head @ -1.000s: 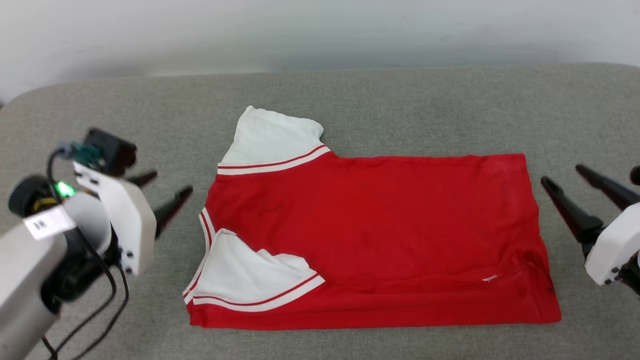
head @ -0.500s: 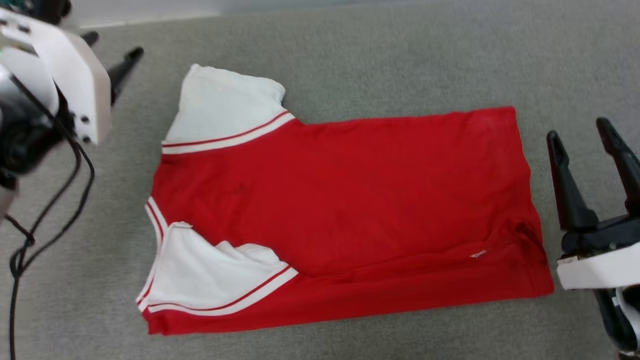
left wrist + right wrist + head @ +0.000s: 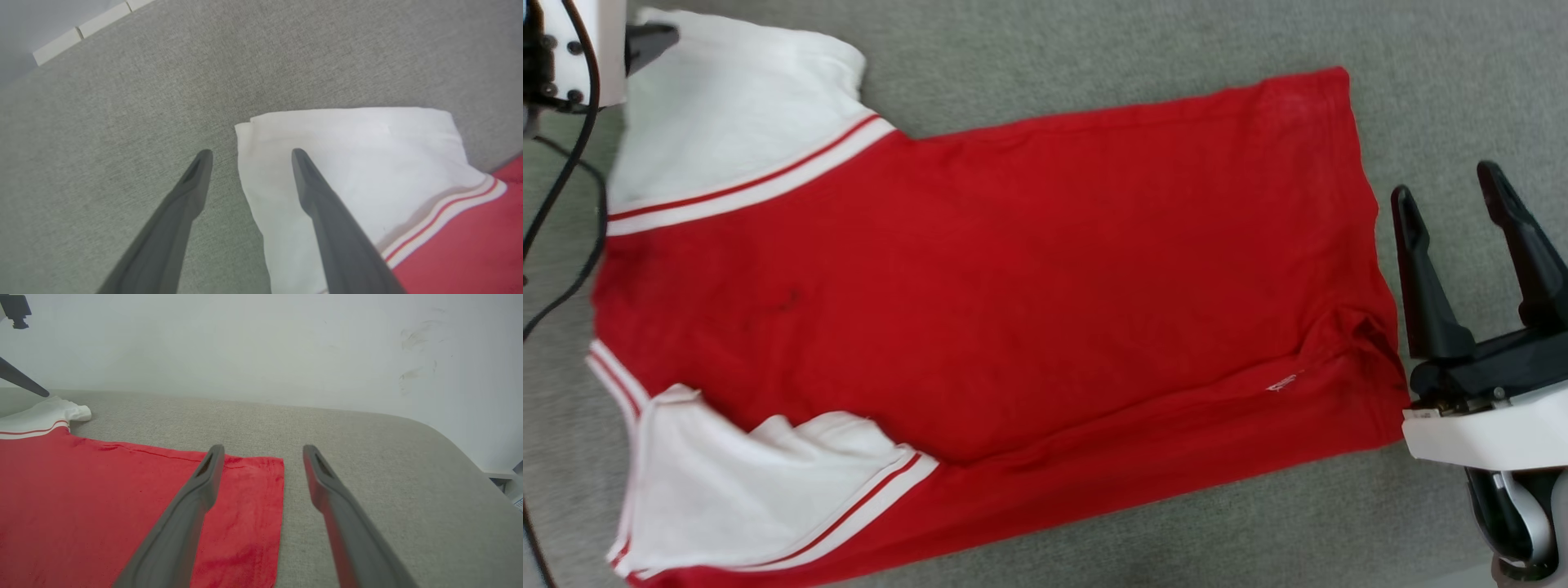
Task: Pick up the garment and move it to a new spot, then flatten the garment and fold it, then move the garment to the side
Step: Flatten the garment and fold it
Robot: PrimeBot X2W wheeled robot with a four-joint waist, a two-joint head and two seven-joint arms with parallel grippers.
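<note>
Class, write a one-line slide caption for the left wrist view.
Open left gripper straddling the edge of the white sleeve of a red T-shirt lying on a grey fabric surface.

— What does it all sit on?
— A wide table (image 3: 1094, 49) covered in plain grey woven cloth. In the right wrist view its far corner (image 3: 433, 439) is rounded.

— And behind it?
— A pale, bare wall (image 3: 245, 343), rising right at the table's far edge. A few dark smudges (image 3: 416, 335) mark it toward the right of that view.

— Anything more?
— In the left wrist view a white strip (image 3: 81, 30), split by two thin joints, runs along beyond the cloth's edge. The light is soft and even, with faint shadows.
</note>
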